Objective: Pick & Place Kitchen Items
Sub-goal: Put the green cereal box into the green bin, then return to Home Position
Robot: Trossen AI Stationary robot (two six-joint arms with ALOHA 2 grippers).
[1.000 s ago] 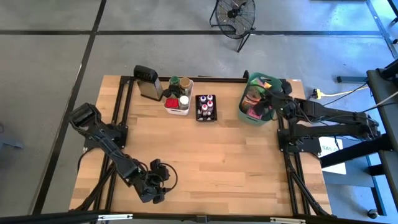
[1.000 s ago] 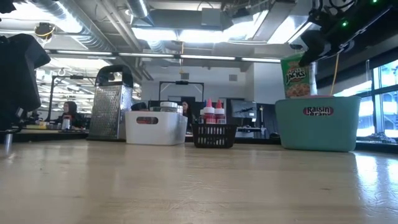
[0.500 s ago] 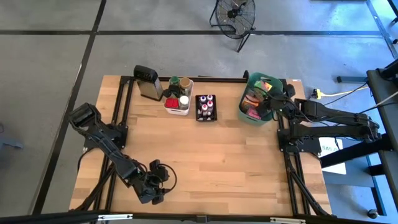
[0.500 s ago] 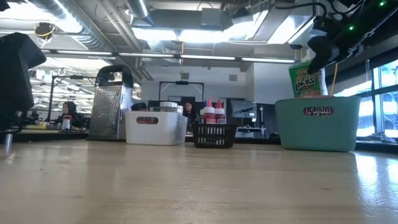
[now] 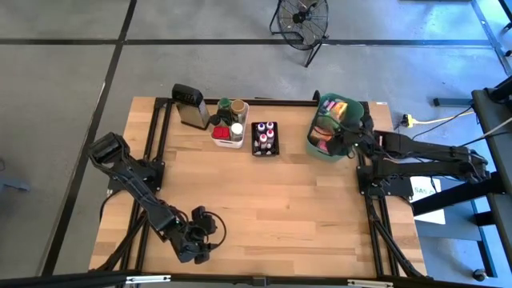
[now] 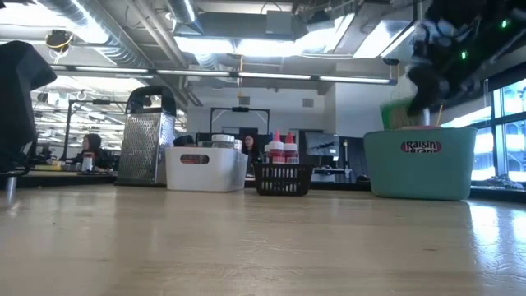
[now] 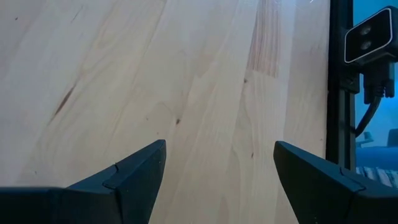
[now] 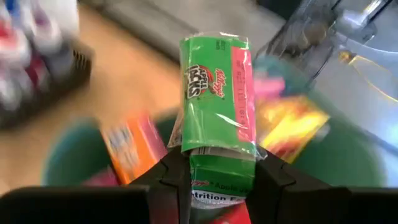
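My right gripper (image 8: 214,171) clenched on green cereal packet (image 8: 217,102), glossy crinkled film, flat rectangular, over round teal bin (image 5: 314,138) with other packets. My left gripper (image 7: 217,168) spread wide above bare smooth wood table (image 7: 205,74).

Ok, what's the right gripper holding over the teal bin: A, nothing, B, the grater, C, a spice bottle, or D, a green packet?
D: in the right wrist view the right gripper is shut on a green packet above the teal bin.
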